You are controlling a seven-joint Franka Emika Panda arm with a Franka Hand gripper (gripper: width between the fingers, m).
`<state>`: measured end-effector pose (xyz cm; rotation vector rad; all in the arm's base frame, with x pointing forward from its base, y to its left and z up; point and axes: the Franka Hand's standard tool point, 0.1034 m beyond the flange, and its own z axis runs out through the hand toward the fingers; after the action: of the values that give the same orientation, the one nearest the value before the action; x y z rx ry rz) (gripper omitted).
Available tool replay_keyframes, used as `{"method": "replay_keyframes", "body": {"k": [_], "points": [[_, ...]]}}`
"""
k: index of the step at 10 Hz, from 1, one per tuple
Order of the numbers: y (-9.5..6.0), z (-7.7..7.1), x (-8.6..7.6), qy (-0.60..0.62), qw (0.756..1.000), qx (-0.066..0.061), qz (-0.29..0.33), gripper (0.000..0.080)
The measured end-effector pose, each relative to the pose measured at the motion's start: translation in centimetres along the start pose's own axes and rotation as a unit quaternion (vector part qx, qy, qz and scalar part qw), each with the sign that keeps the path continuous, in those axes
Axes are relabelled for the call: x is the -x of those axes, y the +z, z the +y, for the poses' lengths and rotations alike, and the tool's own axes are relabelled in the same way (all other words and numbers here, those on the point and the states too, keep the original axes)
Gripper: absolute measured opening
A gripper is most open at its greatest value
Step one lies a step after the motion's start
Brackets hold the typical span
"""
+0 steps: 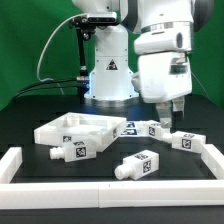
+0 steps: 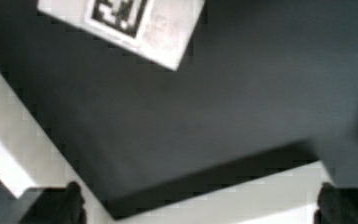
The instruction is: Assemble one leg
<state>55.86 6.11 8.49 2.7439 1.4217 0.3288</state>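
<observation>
Several white legs with black-and-white tags lie on the black table. One leg point(image 1: 75, 152) is at the front on the exterior view's left, one point(image 1: 137, 165) at the front middle, one point(image 1: 133, 128) beside the tabletop, and one point(image 1: 181, 139) at the right. My gripper point(image 1: 165, 117) hangs well above the table between the last two, touching neither. In the wrist view my gripper point(image 2: 201, 198) is open, with only black table and a white edge between the dark fingers point(image 2: 44, 205). A tagged white leg point(image 2: 140, 25) shows farther off.
The large white square tray-like tabletop point(image 1: 60, 131) lies at the exterior view's left. A low white wall point(image 1: 110, 187) frames the work area at the front and sides, and shows in the wrist view point(image 2: 2, 125). The robot's base point(image 1: 108, 75) stands behind.
</observation>
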Motion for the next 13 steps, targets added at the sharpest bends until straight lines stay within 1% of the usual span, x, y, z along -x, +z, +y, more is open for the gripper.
{"method": "replay_keyframes", "body": {"k": [1, 2, 3, 4, 7, 8, 9, 10, 12, 13], "points": [[-0.1, 0.7, 0.1, 0.069, 0.998, -0.002, 0.001, 0.0650], [0.2, 1.3, 0.2, 0.170, 0.985, -0.009, 0.001, 0.0650], [0.5, 1.7, 0.4, 0.243, 0.970, -0.020, -0.003, 0.0650], [0.5, 2.1, 0.5, 0.273, 0.962, -0.028, -0.007, 0.0650], [0.6, 1.9, 0.3, 0.352, 0.936, -0.029, -0.006, 0.0650], [0.8, 2.1, 0.7, 0.401, 0.916, -0.035, -0.012, 0.0650], [1.3, 3.1, 1.7, 0.472, 0.880, -0.042, -0.022, 0.0650], [1.8, 3.9, 2.0, 0.530, 0.846, -0.042, -0.026, 0.0650], [3.0, 3.9, 2.4, 0.625, 0.779, -0.046, -0.033, 0.0650], [3.6, 3.8, 2.9, 0.645, 0.762, -0.048, -0.034, 0.0650]]}}
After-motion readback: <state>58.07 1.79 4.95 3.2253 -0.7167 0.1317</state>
